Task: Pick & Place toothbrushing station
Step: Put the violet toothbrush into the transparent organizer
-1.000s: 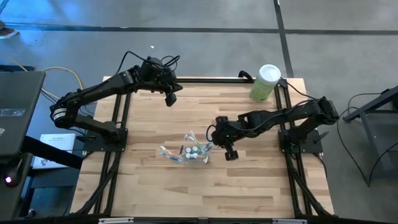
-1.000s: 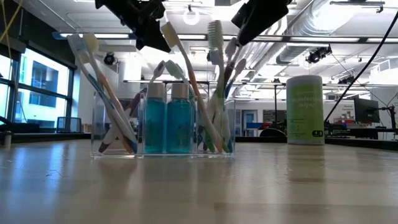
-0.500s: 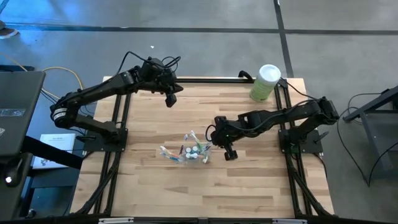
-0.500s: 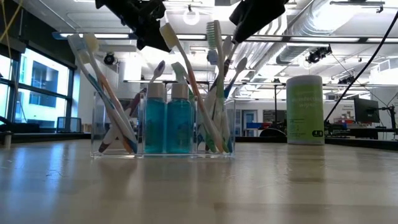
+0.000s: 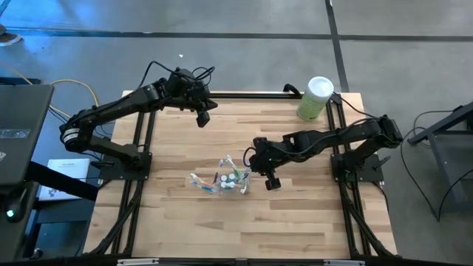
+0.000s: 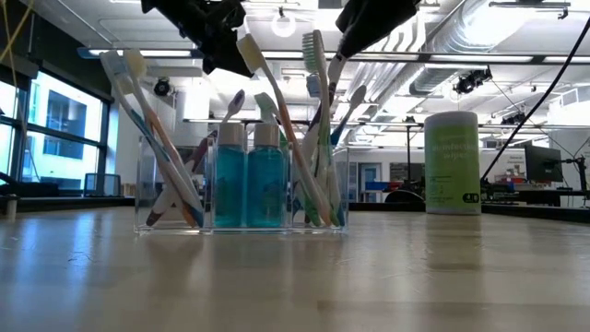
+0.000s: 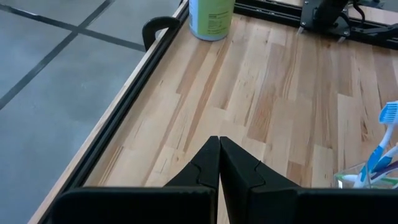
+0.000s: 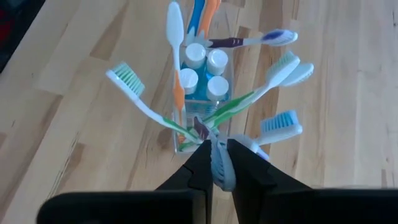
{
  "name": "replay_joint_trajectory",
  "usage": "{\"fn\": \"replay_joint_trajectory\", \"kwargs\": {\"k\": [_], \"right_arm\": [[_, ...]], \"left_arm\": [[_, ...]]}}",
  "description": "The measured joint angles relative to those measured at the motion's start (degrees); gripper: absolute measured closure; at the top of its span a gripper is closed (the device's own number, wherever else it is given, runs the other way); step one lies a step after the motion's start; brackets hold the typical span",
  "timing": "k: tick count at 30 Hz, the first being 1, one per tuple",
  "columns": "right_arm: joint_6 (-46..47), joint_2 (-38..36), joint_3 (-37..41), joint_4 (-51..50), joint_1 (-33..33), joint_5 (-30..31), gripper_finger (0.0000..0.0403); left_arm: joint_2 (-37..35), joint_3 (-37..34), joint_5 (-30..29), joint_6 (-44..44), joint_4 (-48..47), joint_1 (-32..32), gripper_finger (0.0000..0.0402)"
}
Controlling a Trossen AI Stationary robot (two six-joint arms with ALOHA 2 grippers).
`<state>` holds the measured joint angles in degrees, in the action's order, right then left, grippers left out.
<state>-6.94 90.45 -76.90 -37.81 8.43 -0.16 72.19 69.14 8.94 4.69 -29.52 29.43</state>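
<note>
A clear plastic holder [image 6: 241, 189] stands on the wooden table, at the middle in the high view [image 5: 225, 181]. It holds several multicoloured toothbrushes leaning outward and small teal bottles with white caps [image 8: 202, 65] in its middle compartment. My right gripper [image 8: 219, 157] is above the holder's right end [image 6: 348, 39] and is shut on a pale toothbrush. My left gripper [image 5: 202, 118] hangs shut and empty over the table's far left part, also seen in the left wrist view [image 7: 219, 149]. My right gripper pinches a pale toothbrush [image 8: 219, 169] between its two fingers, at the brush's upper part. The fingers come from above, slanting in from the table's right. The brush's lower end still stands in the holder's right compartment [image 6: 323, 198].
A light-green canister with a white lid [image 5: 316, 97] stands at the far right corner and shows in the low view [image 6: 452, 161]. Black frame rails [image 7: 155, 37] run along the table's edges. Bare wood lies near the front edge [image 5: 244, 229].
My right gripper has shifted slightly toward the table's left, above the holder's right end. The toothbrushes at that end have leaned a little leftward with it. The holder has stayed in place.
</note>
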Motion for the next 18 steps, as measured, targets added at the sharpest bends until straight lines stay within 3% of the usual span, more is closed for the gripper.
{"fn": "replay_joint_trajectory", "kwargs": {"k": [18], "right_arm": [[-3.3, 5.2, 0.0, 3.6, -0.2, 1.6, 0.0370]], "left_arm": [[0.0, 0.0, 0.2, 0.2, 0.0, -0.1, 0.0399]]}}
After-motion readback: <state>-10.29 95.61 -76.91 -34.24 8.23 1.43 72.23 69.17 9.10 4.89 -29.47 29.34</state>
